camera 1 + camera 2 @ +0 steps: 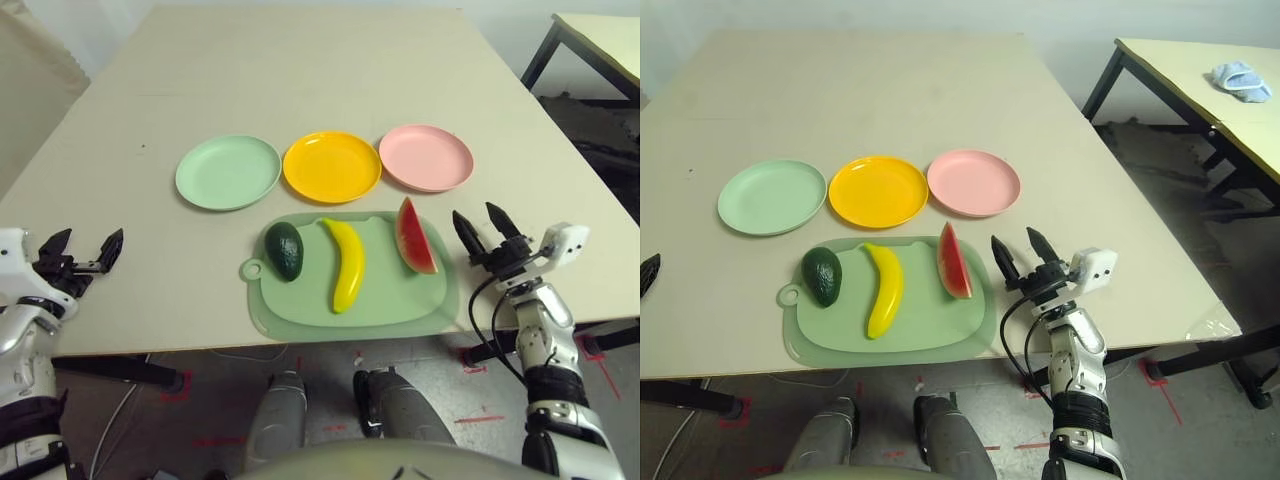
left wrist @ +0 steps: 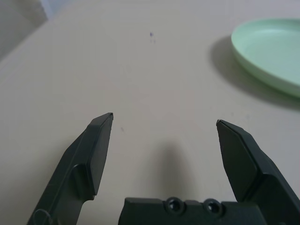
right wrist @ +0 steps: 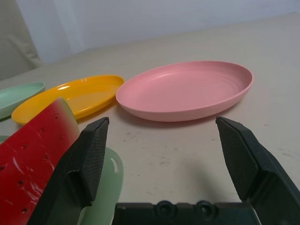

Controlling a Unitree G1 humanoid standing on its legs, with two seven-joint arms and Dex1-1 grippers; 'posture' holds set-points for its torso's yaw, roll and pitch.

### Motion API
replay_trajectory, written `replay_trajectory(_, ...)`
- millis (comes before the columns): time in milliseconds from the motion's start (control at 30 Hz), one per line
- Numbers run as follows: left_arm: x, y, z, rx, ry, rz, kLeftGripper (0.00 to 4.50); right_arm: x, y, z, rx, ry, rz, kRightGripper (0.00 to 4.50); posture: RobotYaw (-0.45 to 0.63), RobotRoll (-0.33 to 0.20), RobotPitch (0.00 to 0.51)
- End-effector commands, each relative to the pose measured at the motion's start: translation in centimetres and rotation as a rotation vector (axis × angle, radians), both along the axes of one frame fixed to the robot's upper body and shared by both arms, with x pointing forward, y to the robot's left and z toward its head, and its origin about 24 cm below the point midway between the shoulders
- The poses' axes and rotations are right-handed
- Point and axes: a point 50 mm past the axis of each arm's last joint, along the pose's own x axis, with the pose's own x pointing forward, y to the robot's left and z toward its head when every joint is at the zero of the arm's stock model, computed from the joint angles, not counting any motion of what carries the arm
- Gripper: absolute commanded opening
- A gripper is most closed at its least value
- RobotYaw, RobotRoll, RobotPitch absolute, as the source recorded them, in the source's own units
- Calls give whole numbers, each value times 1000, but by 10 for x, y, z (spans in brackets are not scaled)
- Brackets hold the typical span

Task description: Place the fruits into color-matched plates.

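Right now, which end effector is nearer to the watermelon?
The right one. The right end effector is just right of the watermelon; the left end effector is far off to its left, beyond the banana and avocado.

green plate (image 2: 274,51) and watermelon wedge (image 3: 33,164) cut off in wrist views, robot forearms (image 1: 555,370) cropped
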Motion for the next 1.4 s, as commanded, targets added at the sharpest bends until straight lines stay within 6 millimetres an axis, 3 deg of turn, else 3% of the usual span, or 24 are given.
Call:
replay_trajectory(33,1,1,1,-6,-10,9,4500,0,-10,0,-5,0,-21,4473,81,0,117)
replay_trajectory(267,-8,-5,-8,-37,-15,21,4500,-3,-22,1,-37,11,-13,4473,86,0,134)
replay_trajectory(500,-5,-18,-10,-56,-26,5,4500,-9,-50,9,-91,18,-43,4473,60,0,124)
replay_trajectory(667,3,-41,1,-96,-67,-170,4500,-3,-53,17,-164,91,66,4473,80,0,129)
replay_trajectory(800,-4,-56,26,-133,-37,-526,4500,8,-53,44,-469,144,131,4473,31,0,160)
replay_trajectory(900,-15,-77,42,-99,91,-819,4500,22,-55,71,-689,122,180,4473,28,0,167)
replay_trajectory(967,-21,-81,50,-16,198,-976,4500,31,-46,88,-867,128,295,4473,42,0,168)
replay_trajectory(1100,-17,-83,57,129,276,-1121,4500,40,-21,94,-1284,93,574,4473,56,0,161)
replay_trajectory(1233,-12,-97,55,179,270,-1233,4500,51,1,100,-1602,-50,713,4473,54,0,158)
replay_trajectory(1400,-9,-104,54,177,293,-1302,4500,59,33,129,-1749,-346,772,4473,40,0,159)
